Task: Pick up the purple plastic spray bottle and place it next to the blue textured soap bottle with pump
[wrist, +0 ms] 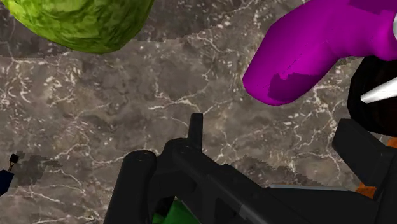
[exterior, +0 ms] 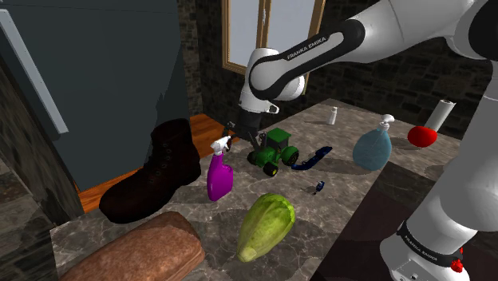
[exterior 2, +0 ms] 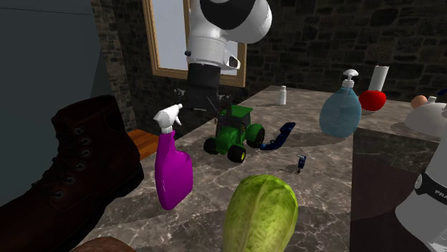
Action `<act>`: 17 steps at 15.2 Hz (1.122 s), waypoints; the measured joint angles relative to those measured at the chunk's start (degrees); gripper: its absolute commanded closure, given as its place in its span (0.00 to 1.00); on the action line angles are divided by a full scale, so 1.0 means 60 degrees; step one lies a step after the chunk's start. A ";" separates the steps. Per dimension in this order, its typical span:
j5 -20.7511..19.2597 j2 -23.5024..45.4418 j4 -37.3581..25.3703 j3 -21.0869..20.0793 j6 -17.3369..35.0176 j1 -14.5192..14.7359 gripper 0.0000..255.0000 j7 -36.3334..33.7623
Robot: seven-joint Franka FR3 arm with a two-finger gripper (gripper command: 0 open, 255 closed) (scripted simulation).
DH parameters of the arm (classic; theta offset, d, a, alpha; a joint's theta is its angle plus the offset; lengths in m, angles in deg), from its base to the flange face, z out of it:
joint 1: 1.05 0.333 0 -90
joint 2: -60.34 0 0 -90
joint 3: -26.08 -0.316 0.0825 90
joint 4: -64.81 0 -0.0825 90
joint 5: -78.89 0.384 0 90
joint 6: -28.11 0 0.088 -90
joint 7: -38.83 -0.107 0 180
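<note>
We see the purple spray bottle (exterior: 219,177) standing upright on the marble counter (exterior: 343,187), between a brown boot (exterior: 160,172) and a green toy tractor (exterior: 274,152), well apart from the blue pump soap bottle (exterior: 373,149). The black gripper (exterior: 237,132) hovers beside the tractor; we cannot tell whether it is open.
</note>
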 measured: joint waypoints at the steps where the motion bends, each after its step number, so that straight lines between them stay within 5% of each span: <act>1: -0.0027 0.0368 -0.0253 0.0033 0.0126 0.0031 0.00 -0.0225; 16: -0.0161 0.1624 -0.0493 0.0054 0.1219 0.0368 0.00 -0.0697; 17: -0.0161 0.1625 -0.0493 0.0054 0.1220 0.0368 1.00 -0.0698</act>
